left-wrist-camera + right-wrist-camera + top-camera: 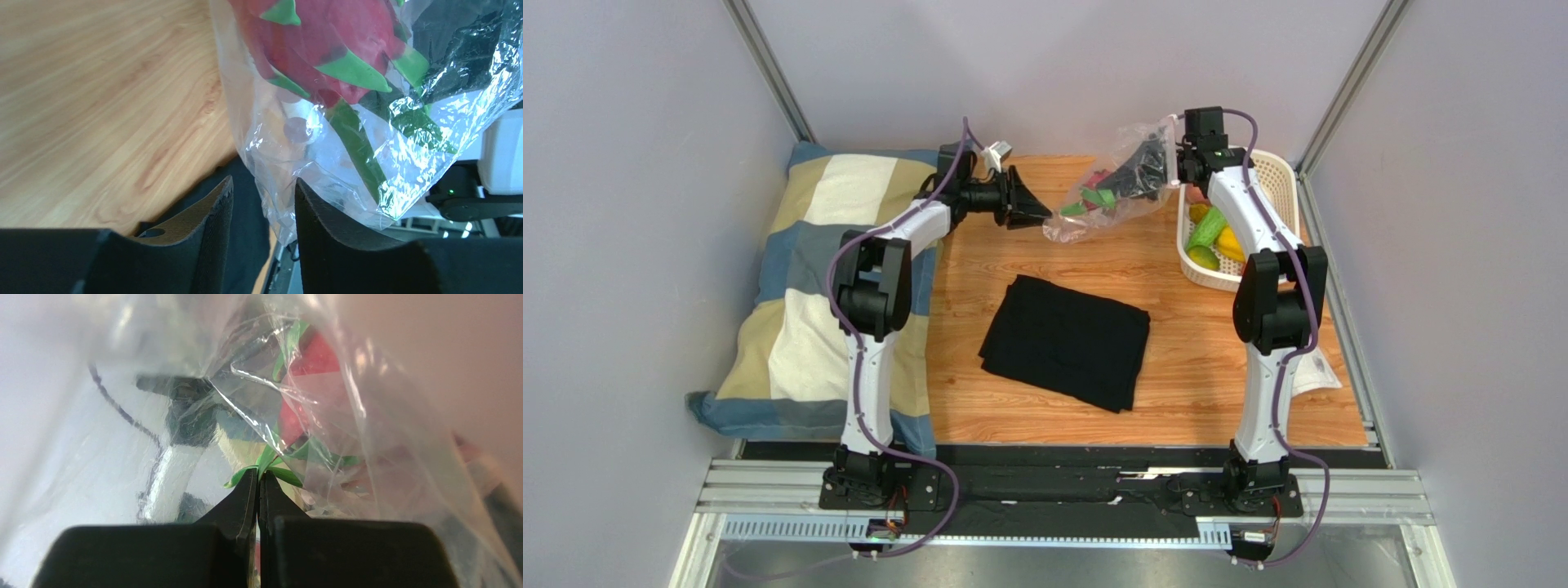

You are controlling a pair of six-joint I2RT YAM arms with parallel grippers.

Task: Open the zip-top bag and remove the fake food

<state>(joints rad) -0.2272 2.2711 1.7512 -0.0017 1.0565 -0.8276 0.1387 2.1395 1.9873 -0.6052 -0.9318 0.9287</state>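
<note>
Right gripper (258, 476), jaws pressed together, pinches the fake fruit's green leaves inside the zip-top bag (1087, 208), clear of the table. Left gripper (264, 196) stands spread around the bag's lower corner. Fake food (344, 37) lies inside.

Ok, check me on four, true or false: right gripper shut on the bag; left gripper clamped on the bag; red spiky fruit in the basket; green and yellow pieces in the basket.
1. The right gripper is shut on the bag. False: it is shut on the fruit's green leaves, inside the bag.
2. The left gripper is clamped on the bag. False: its jaws stand apart, with a corner of the bag between them.
3. The red spiky fruit is in the basket. False: it is inside the bag.
4. The basket holds green and yellow pieces. True.
</note>
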